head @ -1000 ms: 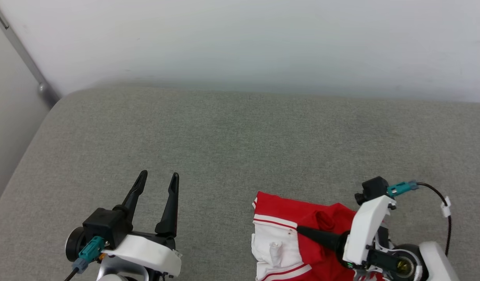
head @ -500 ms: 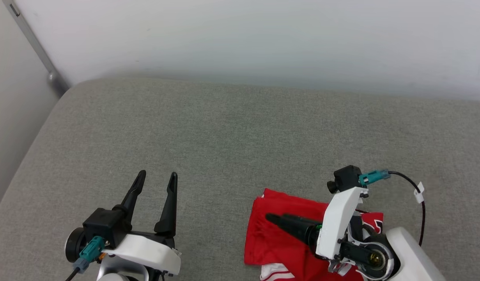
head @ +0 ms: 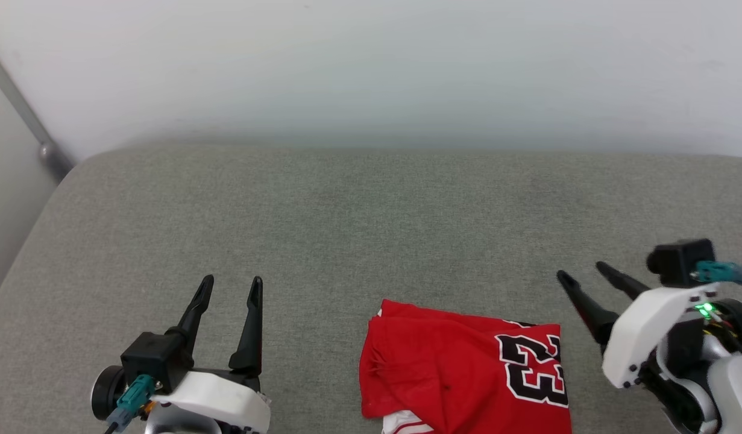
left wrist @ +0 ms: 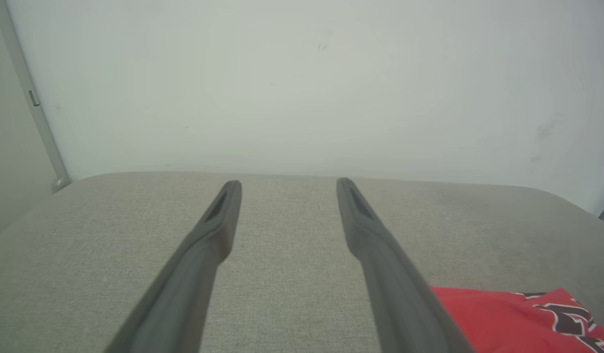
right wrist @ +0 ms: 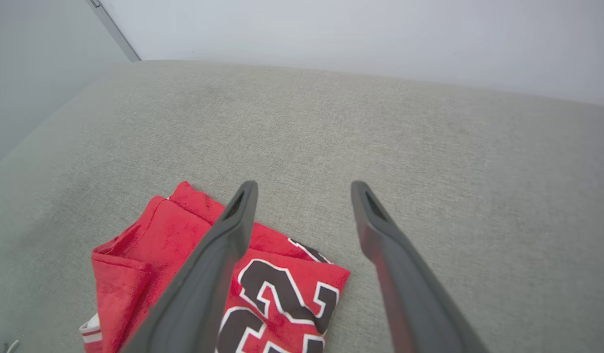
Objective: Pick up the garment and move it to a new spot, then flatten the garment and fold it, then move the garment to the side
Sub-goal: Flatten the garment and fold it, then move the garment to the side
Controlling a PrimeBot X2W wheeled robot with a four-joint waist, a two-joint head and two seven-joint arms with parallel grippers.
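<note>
The garment (head: 461,367) lies folded into a red rectangle on the grey cushion, its black "23" print facing up and a bit of white striped trim poking out at its near edge. It also shows as the red fabric (right wrist: 184,264) under my right fingers and as a red corner (left wrist: 517,314) in the left wrist view. My right gripper (head: 584,274) hovers open just right of the garment, holding nothing. My left gripper (head: 230,284) stands open and empty well to the garment's left.
The grey fabric cushion (head: 346,217) stretches wide beyond the garment to a white wall (head: 371,66). A grey vertical pipe (head: 21,114) runs down the wall at the far left corner. The cushion's left edge rounds off near that pipe.
My right gripper has let go of the garment, opened and drawn off to the right. The garment now lies folded with the "23" showing. The head camera has shifted.
</note>
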